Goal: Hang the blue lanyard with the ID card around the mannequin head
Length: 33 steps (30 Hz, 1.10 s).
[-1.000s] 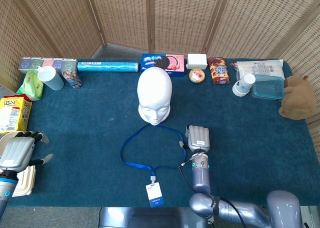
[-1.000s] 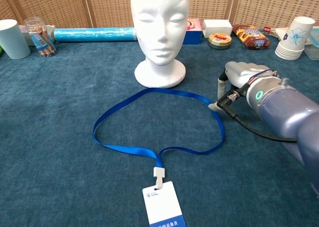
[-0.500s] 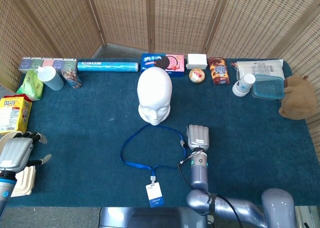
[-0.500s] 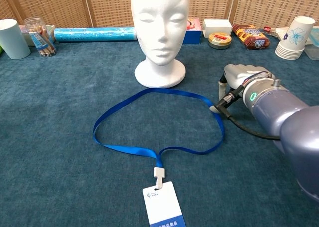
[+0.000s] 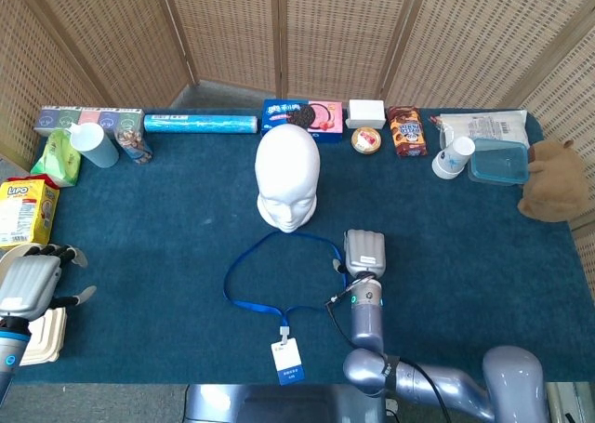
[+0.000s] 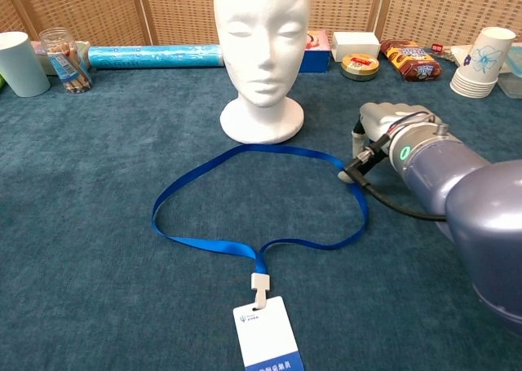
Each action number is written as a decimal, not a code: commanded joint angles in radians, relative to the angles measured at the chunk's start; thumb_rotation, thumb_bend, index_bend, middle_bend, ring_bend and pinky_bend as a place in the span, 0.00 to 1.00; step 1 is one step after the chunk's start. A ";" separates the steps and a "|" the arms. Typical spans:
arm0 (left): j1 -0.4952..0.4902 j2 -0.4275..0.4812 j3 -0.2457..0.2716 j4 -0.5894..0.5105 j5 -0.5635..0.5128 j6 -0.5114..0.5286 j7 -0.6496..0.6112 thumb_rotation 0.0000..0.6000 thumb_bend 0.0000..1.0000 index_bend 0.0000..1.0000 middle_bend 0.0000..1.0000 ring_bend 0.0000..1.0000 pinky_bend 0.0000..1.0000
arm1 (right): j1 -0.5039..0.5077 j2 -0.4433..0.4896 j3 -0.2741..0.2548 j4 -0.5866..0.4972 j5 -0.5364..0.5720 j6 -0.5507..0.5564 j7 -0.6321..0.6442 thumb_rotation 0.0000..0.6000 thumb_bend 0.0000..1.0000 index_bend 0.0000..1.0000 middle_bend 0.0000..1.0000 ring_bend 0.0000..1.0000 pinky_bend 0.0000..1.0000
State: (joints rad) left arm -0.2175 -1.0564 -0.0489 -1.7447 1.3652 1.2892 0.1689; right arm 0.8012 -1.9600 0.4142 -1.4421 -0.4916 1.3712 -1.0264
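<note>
The lanyard (image 6: 245,216) lay flat on the blue cloth (image 5: 167,246) in an open loop just before the mannequin head (image 6: 261,53), which stood upright; its ID card (image 6: 267,332) rested at the near end of the loop, toward the robot; the right hand (image 6: 383,126) sat low at the loop's right side, fingertips (image 6: 351,172) at the strap, though whether they pinched it could not be told; the left hand (image 5: 33,279) hovered at the far left table edge, fingers spread and holding nothing, beside a yellow box (image 5: 23,209).
</note>
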 commanded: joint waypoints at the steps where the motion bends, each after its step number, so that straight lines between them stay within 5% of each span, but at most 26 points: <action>1: 0.000 0.000 0.000 0.001 0.000 0.001 -0.001 0.84 0.20 0.46 0.44 0.37 0.30 | 0.009 -0.005 0.005 0.006 0.012 -0.004 -0.009 0.75 0.31 0.51 1.00 1.00 1.00; 33: 0.011 -0.001 0.004 0.019 0.006 0.019 -0.032 0.84 0.20 0.46 0.44 0.37 0.30 | 0.055 -0.020 0.011 0.011 0.072 0.007 -0.058 0.76 0.36 0.56 1.00 1.00 1.00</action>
State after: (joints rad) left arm -0.2068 -1.0570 -0.0451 -1.7260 1.3710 1.3084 0.1374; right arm 0.8562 -1.9800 0.4256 -1.4308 -0.4190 1.3778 -1.0847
